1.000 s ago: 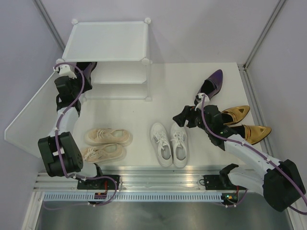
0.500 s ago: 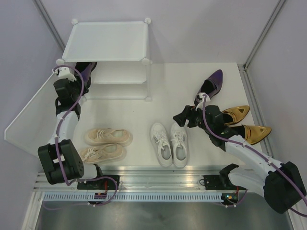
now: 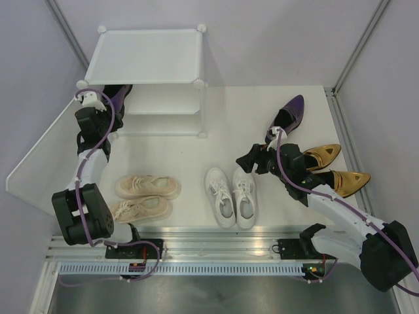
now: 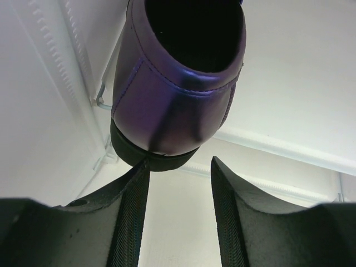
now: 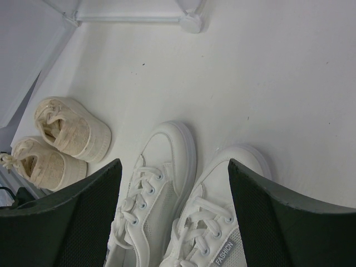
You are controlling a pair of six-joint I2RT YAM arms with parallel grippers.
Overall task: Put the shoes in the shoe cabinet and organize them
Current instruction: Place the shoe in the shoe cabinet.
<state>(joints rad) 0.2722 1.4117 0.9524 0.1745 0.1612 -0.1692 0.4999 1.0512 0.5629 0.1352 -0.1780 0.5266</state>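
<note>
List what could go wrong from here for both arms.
The left tool is open with its tips right at the heel of the purple loafer, not around it; pushing forward may shove the shoe against the cabinet instead of gripping. The right tool hangs open over the white sneakers, which lie close together; closing on one may drag the other.

The right gripper (image 5: 173,167) hangs with its jaws wide apart over the white sneakers (image 5: 183,206), the beige sneakers (image 5: 61,139) lying to their left and the shoe cabinet (image 5: 192,22) showing one round corner at the top.
</note>
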